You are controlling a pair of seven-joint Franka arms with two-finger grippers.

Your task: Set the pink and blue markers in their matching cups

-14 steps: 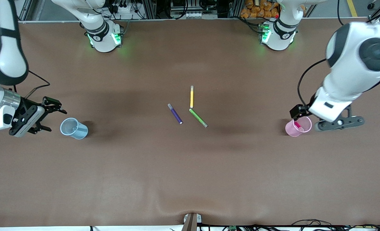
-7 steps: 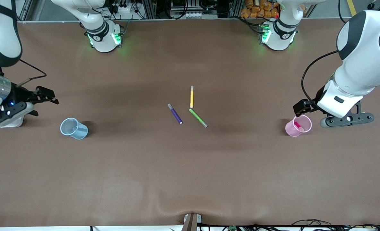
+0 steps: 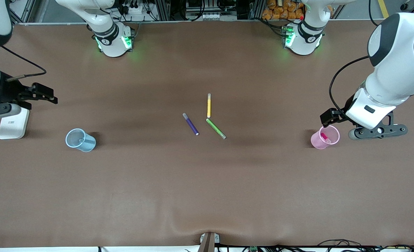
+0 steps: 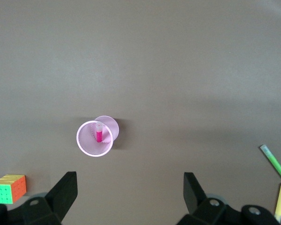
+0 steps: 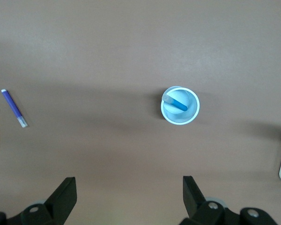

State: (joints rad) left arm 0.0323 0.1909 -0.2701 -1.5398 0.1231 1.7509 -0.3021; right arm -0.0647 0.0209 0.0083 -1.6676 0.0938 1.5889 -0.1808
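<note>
The pale pink cup (image 3: pixel 325 137) stands toward the left arm's end of the table with the pink marker (image 3: pixel 324 136) upright inside it; the left wrist view shows the cup (image 4: pixel 94 138) and the marker (image 4: pixel 99 133). The pale blue cup (image 3: pixel 80 140) stands toward the right arm's end; the right wrist view shows the cup (image 5: pixel 180 106) with the blue marker (image 5: pixel 179 104) leaning inside it. My left gripper (image 3: pixel 378 131) hangs open and empty beside the pink cup (image 4: pixel 130 197). My right gripper (image 3: pixel 0 109) hangs open and empty, off to the side of the blue cup (image 5: pixel 129 199).
A dark purple pen (image 3: pixel 191 124), a yellow pen (image 3: pixel 209 105) and a green pen (image 3: pixel 216 128) lie together at mid-table. A white box (image 3: pixel 13 127) lies under the right arm. A colour cube (image 4: pixel 8 189) lies near the pink cup.
The right arm has lifted and drawn away from the blue cup, uncovering the white box. The left arm rose a little beside the pink cup, then held still.
</note>
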